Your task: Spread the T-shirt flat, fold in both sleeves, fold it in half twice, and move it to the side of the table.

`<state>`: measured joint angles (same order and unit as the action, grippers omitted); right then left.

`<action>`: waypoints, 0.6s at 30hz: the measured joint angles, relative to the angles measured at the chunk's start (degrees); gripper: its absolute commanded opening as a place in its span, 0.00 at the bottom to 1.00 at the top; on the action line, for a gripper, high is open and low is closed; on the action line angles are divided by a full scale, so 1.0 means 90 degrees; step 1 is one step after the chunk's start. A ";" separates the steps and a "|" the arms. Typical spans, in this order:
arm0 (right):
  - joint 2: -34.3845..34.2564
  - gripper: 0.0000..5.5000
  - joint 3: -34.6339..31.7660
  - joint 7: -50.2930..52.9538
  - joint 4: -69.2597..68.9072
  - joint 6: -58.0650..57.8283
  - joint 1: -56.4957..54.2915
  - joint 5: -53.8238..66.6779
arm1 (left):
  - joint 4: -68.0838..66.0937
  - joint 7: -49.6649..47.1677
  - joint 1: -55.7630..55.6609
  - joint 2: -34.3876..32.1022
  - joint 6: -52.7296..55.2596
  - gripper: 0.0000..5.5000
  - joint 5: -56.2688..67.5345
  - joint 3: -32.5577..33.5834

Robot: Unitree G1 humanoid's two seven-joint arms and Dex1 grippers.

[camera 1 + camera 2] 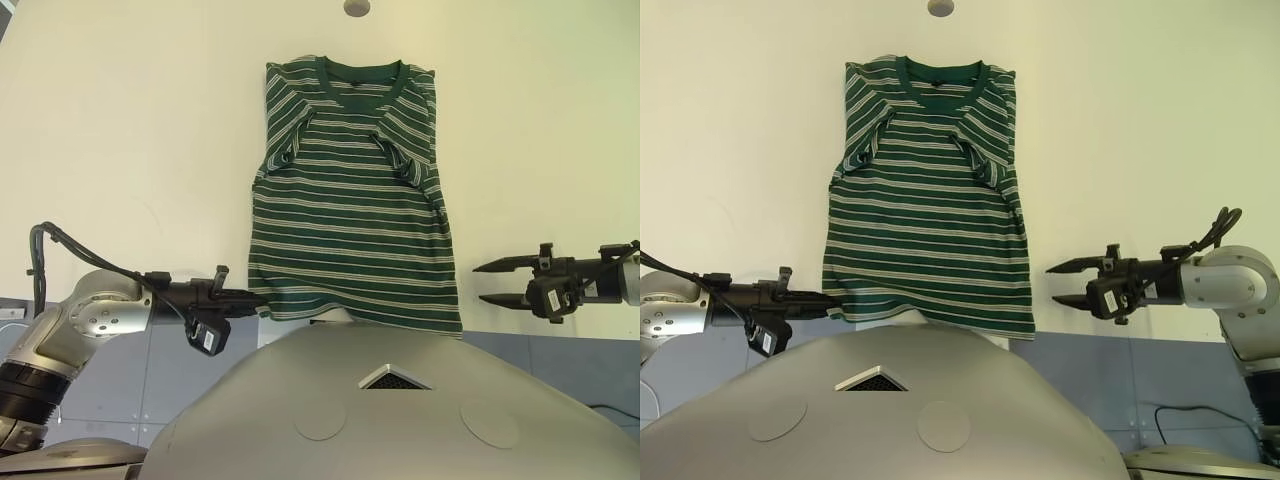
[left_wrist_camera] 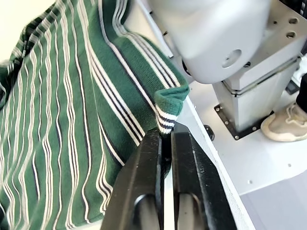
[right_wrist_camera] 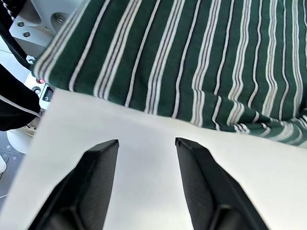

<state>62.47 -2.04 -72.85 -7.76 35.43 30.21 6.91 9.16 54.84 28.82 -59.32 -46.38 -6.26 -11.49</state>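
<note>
The left arm (image 1: pixel 95 315) and the right arm (image 1: pixel 1232 280) have rounded silver-grey shells with small screws, and a black cable (image 1: pixel 60 240) loops over each. The left gripper (image 2: pixel 165 133) and the right gripper (image 1: pixel 1050 284) are black, each with two long tapered fingers and a small box (image 1: pixel 205 338) with a white label.

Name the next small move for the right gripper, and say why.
Probably bring the open right gripper in onto the near hem corner of the T-shirt and close: the left gripper already pinches its corner, and both sleeves look folded in.
</note>
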 measured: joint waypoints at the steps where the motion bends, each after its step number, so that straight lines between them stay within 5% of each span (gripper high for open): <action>1: -0.0026 0.41 0.0044 0.0084 -0.0057 0.0121 0.0061 -0.0032 | -0.0007 0.0074 -0.0008 -0.0005 0.0263 0.00 0.0289 -0.0022; 4: -0.0321 0.41 0.0397 0.0418 -0.0162 0.0547 0.0130 -0.0540 | -0.0129 0.0294 -0.0088 -0.0035 0.0940 0.00 0.1017 -0.0023; 14: -0.0350 0.05 0.1110 0.1133 -0.0098 0.1115 -0.0081 -0.0995 | -0.0808 0.0545 -0.0689 0.0120 0.1216 0.00 0.1450 -0.0016; 18: -0.0442 0.01 0.1344 0.1347 -0.0218 0.0988 -0.0100 -0.1078 | -0.0894 0.0547 -0.0763 0.0217 0.1206 0.00 0.1450 -0.0033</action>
<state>58.49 10.05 -60.73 -9.73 44.32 29.31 -2.79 1.12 59.77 21.96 -57.37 -35.53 6.79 -11.79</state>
